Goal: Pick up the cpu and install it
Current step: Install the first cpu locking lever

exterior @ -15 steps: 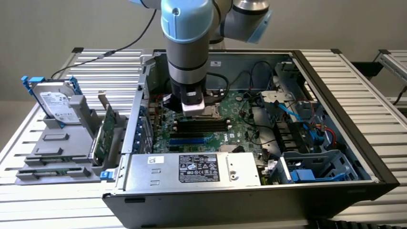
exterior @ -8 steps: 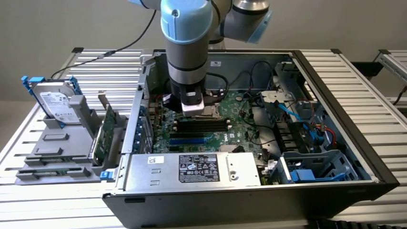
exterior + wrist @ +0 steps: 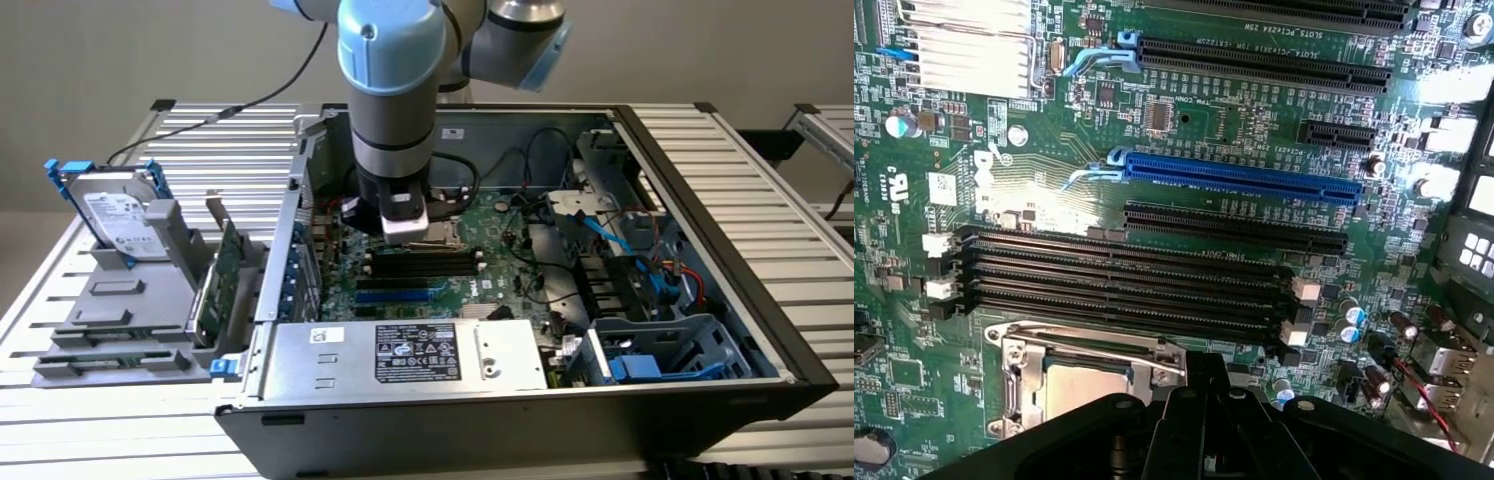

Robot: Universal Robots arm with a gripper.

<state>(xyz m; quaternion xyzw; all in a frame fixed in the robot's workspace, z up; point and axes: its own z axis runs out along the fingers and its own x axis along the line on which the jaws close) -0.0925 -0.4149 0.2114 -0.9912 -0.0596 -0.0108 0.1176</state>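
Slatted metal table [image 3: 94,300] carries one open computer case [image 3: 747,300]; inside, one shut, empty-handed gripper [image 3: 404,232] hovers over one socket [image 3: 1019,365], where the cpu [image 3: 1079,385] lies beneath it, beside four memory slots [image 3: 1124,280].

Dull silver metal cpu [image 3: 1086,388], glossy green motherboard [image 3: 1184,120], matt black plastic memory slots [image 3: 1124,275]

Open computer case [image 3: 747,330], hard drive [image 3: 118,215]

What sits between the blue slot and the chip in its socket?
In the wrist view, one short black slot and four long black memory slots lie between the blue slot and the chip.
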